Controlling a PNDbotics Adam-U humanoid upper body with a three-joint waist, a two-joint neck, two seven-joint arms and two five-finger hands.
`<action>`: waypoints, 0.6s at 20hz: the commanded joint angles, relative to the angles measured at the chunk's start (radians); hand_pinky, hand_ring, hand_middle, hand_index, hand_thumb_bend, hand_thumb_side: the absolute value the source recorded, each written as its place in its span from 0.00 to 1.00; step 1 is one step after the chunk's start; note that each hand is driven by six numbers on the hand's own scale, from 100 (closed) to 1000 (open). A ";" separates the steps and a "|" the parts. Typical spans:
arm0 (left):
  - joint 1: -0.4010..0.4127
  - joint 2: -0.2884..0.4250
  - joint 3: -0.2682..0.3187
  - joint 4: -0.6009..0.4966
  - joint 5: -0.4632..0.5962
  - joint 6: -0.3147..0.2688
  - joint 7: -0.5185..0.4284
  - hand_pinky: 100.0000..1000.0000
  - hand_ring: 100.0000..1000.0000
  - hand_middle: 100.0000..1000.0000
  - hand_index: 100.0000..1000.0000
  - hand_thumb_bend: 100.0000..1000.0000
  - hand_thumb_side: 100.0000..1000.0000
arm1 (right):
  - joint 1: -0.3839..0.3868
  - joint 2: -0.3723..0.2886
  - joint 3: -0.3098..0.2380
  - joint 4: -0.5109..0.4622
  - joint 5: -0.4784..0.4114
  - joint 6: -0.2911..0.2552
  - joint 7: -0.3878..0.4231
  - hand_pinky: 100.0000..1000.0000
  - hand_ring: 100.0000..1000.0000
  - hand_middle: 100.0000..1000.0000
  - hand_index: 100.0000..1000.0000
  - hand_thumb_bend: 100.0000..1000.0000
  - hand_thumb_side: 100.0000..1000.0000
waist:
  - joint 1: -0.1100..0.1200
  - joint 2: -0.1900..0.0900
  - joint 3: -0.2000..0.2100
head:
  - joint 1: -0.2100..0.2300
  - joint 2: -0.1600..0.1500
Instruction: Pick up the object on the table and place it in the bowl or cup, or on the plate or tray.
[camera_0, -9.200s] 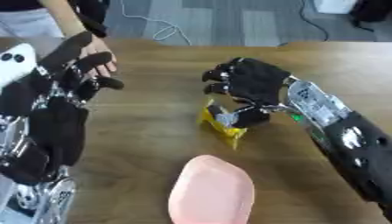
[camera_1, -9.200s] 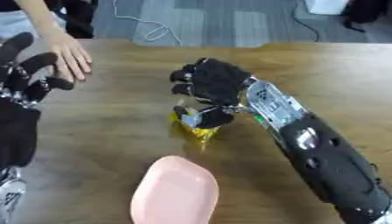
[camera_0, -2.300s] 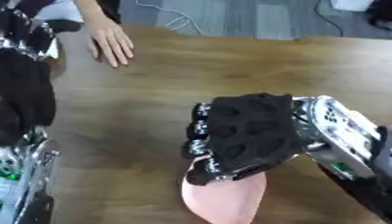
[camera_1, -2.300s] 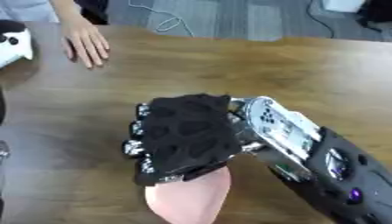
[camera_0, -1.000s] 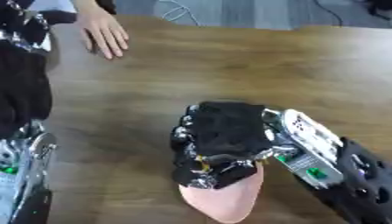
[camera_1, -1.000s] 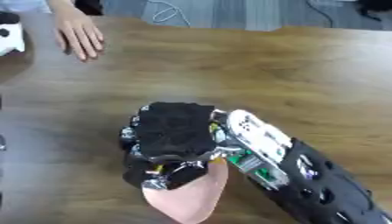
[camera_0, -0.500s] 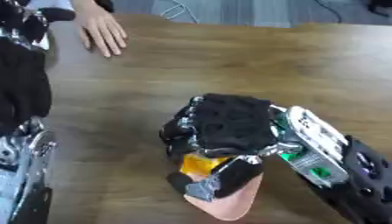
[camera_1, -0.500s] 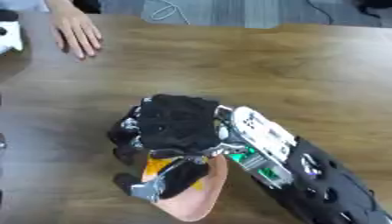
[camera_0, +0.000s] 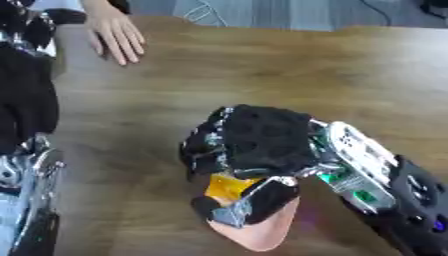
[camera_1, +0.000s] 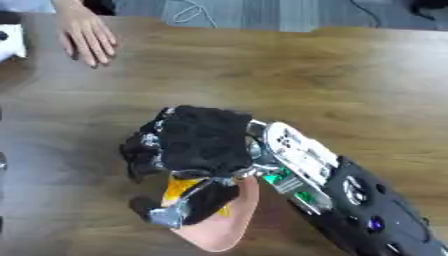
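Change: right hand (camera_0: 262, 150) has opened more since a moment ago, fingers apart.
Yellow object (camera_0: 229, 186): under the palm, over pink plate (camera_0: 262, 232); direction unclear.

Right hand (camera_0: 262, 150) palm-down, fingers uncurling

A yellow-orange object (camera_0: 229, 186) (its shape cannot be made out) is seen at about 6 o'clock on the wooden surface (camera_0: 289, 75), mostly hidden. It lies over the upper end of a pale pink plate (camera_0: 260, 231), whose lower lobe is exposed.
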 joint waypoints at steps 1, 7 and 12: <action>-0.005 0.003 0.014 -0.019 -0.003 0.002 -0.001 0.57 0.80 0.82 0.81 0.00 0.85 | -0.019 -0.034 -0.012 -0.020 -0.006 -0.033 -0.002 0.29 0.49 0.56 0.55 0.00 0.89 | 0.006 -0.017 -0.002 | -0.011 -0.004; 0.001 0.003 0.019 -0.019 -0.008 0.002 0.004 0.57 0.80 0.82 0.81 0.00 0.85 | -0.004 -0.123 -0.081 -0.087 -0.207 -0.060 0.027 0.18 0.40 0.47 0.55 0.04 0.86 | 0.010 -0.020 -0.010 | 0.003 -0.014; 0.004 0.000 0.024 -0.019 -0.011 0.002 0.009 0.57 0.80 0.82 0.81 0.00 0.85 | 0.043 -0.132 -0.176 -0.112 -0.426 -0.014 0.038 0.13 0.40 0.48 0.60 0.21 0.81 | 0.018 -0.016 -0.018 | 0.011 -0.023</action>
